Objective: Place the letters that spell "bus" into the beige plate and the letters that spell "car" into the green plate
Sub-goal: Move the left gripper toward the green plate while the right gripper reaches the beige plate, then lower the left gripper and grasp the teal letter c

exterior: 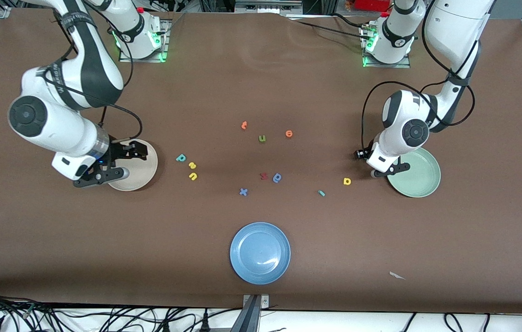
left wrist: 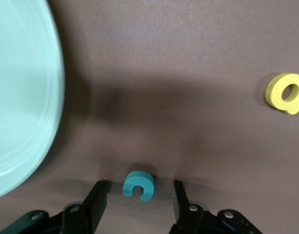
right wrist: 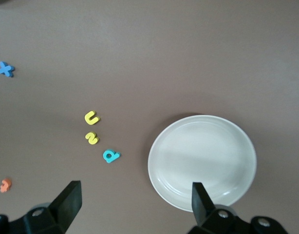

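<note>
The light-teal c (left wrist: 138, 185) lies on the table beside the green plate (exterior: 415, 173) (left wrist: 18, 97). My left gripper (left wrist: 139, 185) is low around it, open, with a gap on each side of the letter. The front view hides the c under that hand. The yellow a (exterior: 347, 181) (left wrist: 286, 92) and the teal r (exterior: 321, 193) lie near the green plate. The teal b (exterior: 181, 158), yellow s (exterior: 192, 165) and yellow u (exterior: 193, 176) sit in a row beside the beige plate (exterior: 143, 177) (right wrist: 203, 161). My right gripper (exterior: 117, 163) (right wrist: 136, 190) hangs wide open over that plate's edge, holding nothing.
A blue plate (exterior: 260, 252) sits near the front edge. Mid-table lie an olive u (exterior: 262, 138), two orange letters (exterior: 244, 125) (exterior: 289, 133), a red letter (exterior: 264, 175), a blue a-like letter (exterior: 278, 177) and a blue x (exterior: 243, 192).
</note>
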